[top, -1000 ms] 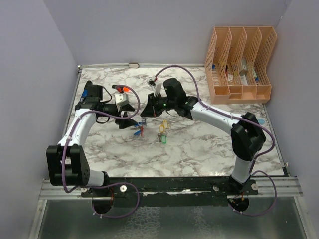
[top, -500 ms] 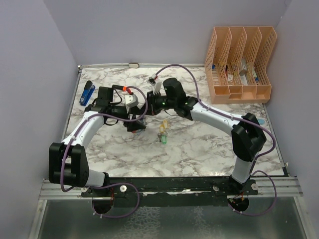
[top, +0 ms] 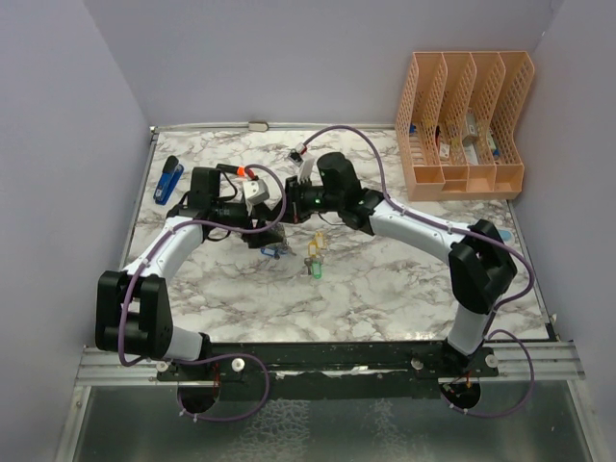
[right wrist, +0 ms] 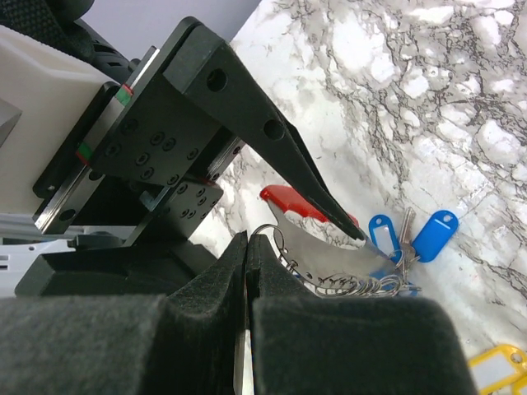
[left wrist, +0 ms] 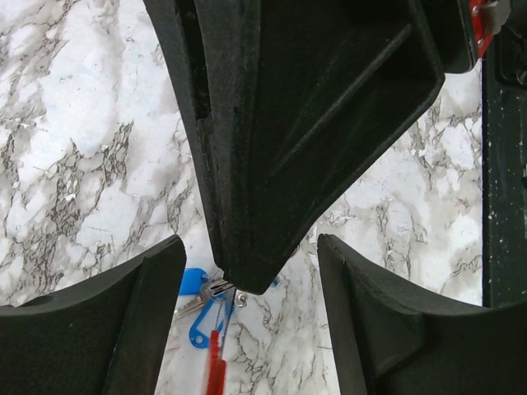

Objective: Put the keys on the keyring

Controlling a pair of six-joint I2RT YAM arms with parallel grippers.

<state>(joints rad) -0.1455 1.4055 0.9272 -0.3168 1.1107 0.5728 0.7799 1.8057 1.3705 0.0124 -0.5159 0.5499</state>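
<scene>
My right gripper (right wrist: pixel 249 239) is shut on the keyring (right wrist: pixel 387 251), a silver blade-like loop with a red side (right wrist: pixel 292 202), held well above the marble table. Blue-tagged keys (right wrist: pixel 432 230) hang bunched at the keyring's far end, with the blue tag (left wrist: pixel 195 284) clear of the table (top: pixel 385 279). My left gripper (left wrist: pixel 247 329) is open, its fingers (left wrist: pixel 99 329) straddling the tip of the right gripper's black body (left wrist: pixel 305 123) without touching it. In the top view the two grippers (top: pixel 265 231) (top: pixel 287 214) meet mid-table. Yellow and green keys (top: pixel 313 262) lie loose just to the right.
A blue stapler (top: pixel 170 180) lies at the back left. An orange marker (top: pixel 241 171) sits behind the left wrist. A peach file organiser (top: pixel 462 125) stands at the back right. Grey walls close in the left side and the back.
My left arm has swung right, uncovering the stapler, and its jaws now sit around the right gripper's tip. The blue keys have shifted slightly. The right arm has barely moved.
</scene>
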